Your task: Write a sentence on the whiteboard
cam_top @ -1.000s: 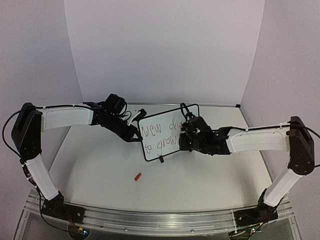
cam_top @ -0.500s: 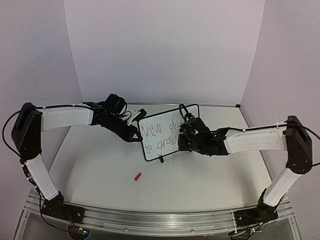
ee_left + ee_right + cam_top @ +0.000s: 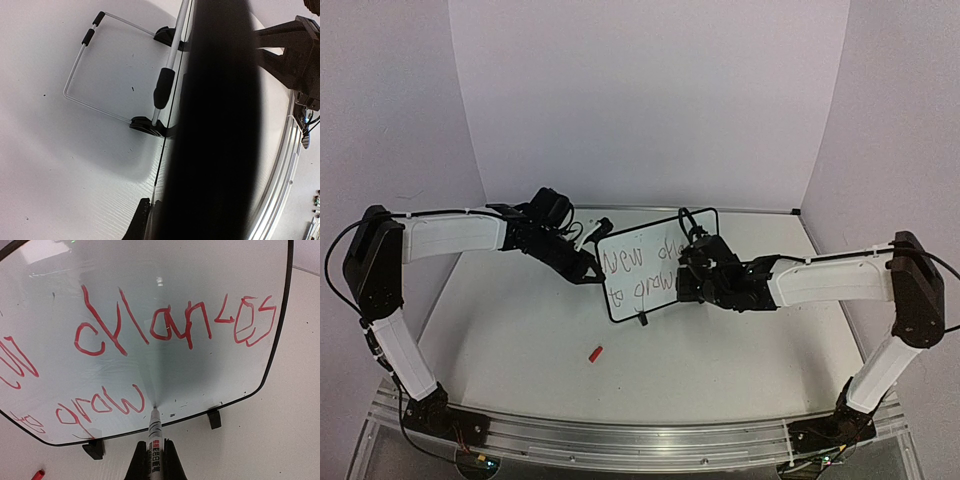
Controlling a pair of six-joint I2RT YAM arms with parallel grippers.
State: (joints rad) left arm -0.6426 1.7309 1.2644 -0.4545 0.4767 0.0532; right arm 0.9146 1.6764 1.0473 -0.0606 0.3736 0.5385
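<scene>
- Right gripper [image 3: 153, 452] pinches marker [image 3: 154, 427], tip at board [image 3: 165, 270] after "grow"; pressing hard could tip it.
- Left gripper [image 3: 588, 270] pinches board's edge; a slip would skew the sentence [image 3: 170, 330].

Whiteboard [image 3: 200, 280] gleaming, smooth and glossy, glare across it; black frame [image 3: 283, 315] looks plastic. Marker [image 3: 155, 432] barrel shiny white plastic too. Table [image 3: 290, 430] matt white, faintly speckled. Wire stand [image 3: 75, 65] behind glints like bare metal, its dull black sleeves [image 3: 163, 87] possibly rubber.
</scene>
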